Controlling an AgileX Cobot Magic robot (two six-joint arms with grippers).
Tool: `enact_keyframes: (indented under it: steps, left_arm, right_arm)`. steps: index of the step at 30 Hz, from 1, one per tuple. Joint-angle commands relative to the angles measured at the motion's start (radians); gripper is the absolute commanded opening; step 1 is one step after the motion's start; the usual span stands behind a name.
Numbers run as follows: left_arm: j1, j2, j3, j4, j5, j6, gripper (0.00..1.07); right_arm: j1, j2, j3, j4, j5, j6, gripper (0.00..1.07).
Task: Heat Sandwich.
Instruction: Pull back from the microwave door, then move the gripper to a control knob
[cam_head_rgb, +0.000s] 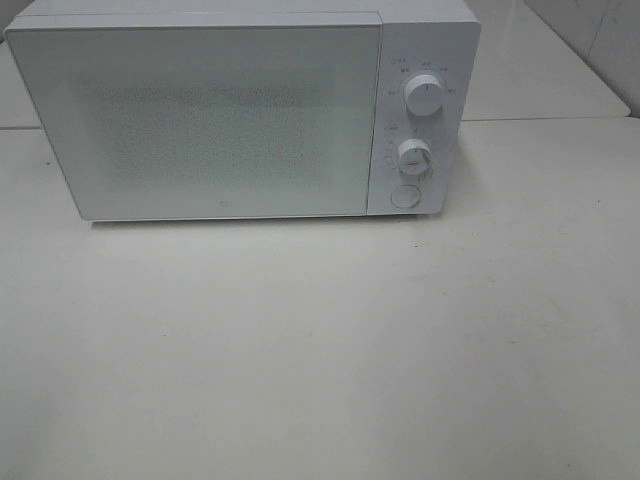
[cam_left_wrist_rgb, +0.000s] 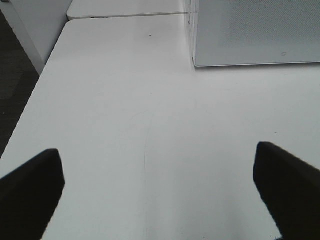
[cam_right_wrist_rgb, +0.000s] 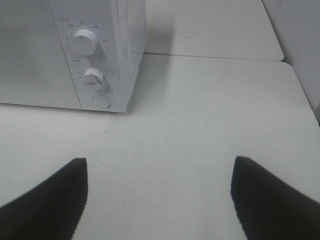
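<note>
White tabletop (cam_head_rgb: 320, 350) fills most of the high view, matte and faintly scuffed. A second white table (cam_head_rgb: 545, 70) butts against it at the back, with a thin seam between them. In the left wrist view, dark floor (cam_left_wrist_rgb: 10, 75) shows past the table's edge.

At the rear of the table stands a white microwave (cam_head_rgb: 240, 110), its speckled door (cam_head_rgb: 200, 120) closed flat. On the control panel at the right of the door are an upper knob (cam_head_rgb: 424, 97), a lower knob (cam_head_rgb: 413, 157) and, under them, a round button (cam_head_rgb: 405, 196). The table in front of the oven is bare.

The sandwich shows in none of the three views. The door's frosted front gives no look inside, so I cannot tell whether it lies in there.

Neither arm reaches into the high view. The left gripper (cam_left_wrist_rgb: 157, 165) hangs above the table ahead of the microwave's left corner, its black fingers (cam_left_wrist_rgb: 30, 185) spread wide with nothing between them. The right gripper (cam_right_wrist_rgb: 159, 167) hangs before the control panel, fingers (cam_right_wrist_rgb: 270, 195) likewise well apart, holding and touching nothing.
</note>
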Motion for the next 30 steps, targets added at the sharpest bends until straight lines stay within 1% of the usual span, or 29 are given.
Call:
enact_keyframes:
  steps: [1, 2, 6, 7, 14, 22, 30]
  left_arm:
    - [-0.003, -0.027, 0.004, -0.007, -0.011, 0.003, 0.98]
    - [-0.003, -0.027, 0.004, -0.007, -0.011, 0.003, 0.98]
    - [-0.003, -0.027, 0.004, -0.007, -0.011, 0.003, 0.98]
    - [-0.003, -0.027, 0.004, -0.007, -0.011, 0.003, 0.98]
    - [-0.003, -0.027, 0.004, -0.007, -0.011, 0.003, 0.98]
    - [-0.003, -0.027, 0.004, -0.007, -0.011, 0.003, 0.98]
    - [-0.003, -0.027, 0.004, -0.007, -0.011, 0.003, 0.98]
  right_arm:
    - [-0.006, 0.07, -0.006, -0.004, -0.072, 0.012, 0.77]
    - [-0.006, 0.113, -0.006, -0.004, -0.096, 0.017, 0.77]
    - [-0.006, 0.168, -0.006, -0.004, -0.131, 0.034, 0.77]
    - [-0.006, 0.205, -0.006, -0.004, -0.153, 0.037, 0.76]
    - [-0.006, 0.297, -0.006, -0.004, -0.233, 0.037, 0.76]
    - [-0.006, 0.437, -0.006, -0.004, -0.383, 0.037, 0.76]
    - [-0.006, 0.542, -0.006, -0.004, -0.46, 0.042, 0.76]
